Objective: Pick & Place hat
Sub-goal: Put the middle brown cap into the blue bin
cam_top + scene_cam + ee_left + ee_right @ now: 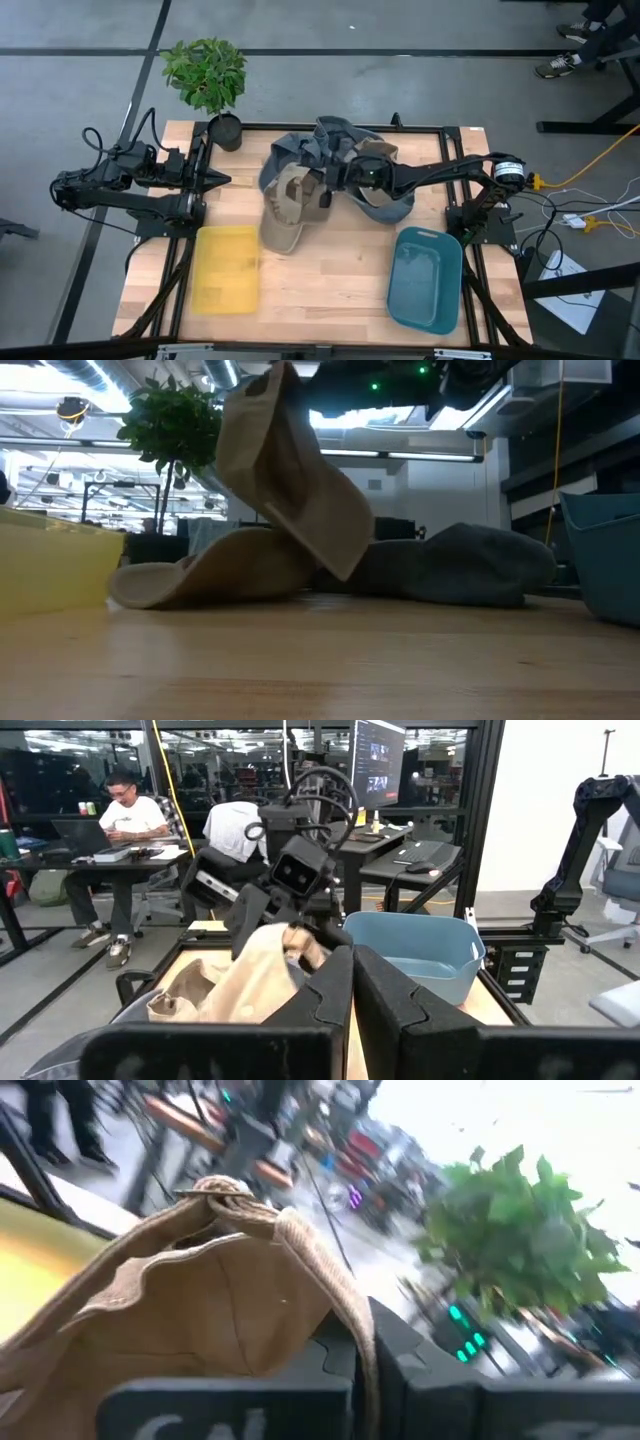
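The right gripper (pixel 325 186) pinches the tan hat (pixel 285 208) mid-counter, crown lifted, brim trailing toward the teal bin. The left gripper (pixel 218 180) waits at the wooden counter (pixel 320 290) edge, jaws together.

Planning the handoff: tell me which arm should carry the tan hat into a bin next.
Right. Its hand is shut on the tan hat, already lifting one end. The left hand waits shut at the table's left edge, holding nothing.

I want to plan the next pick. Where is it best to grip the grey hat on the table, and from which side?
Probably the grey hat by its raised edge toward the teal bin, from above: it lies slumped, and the right gripper holds the tan hat at its other side.
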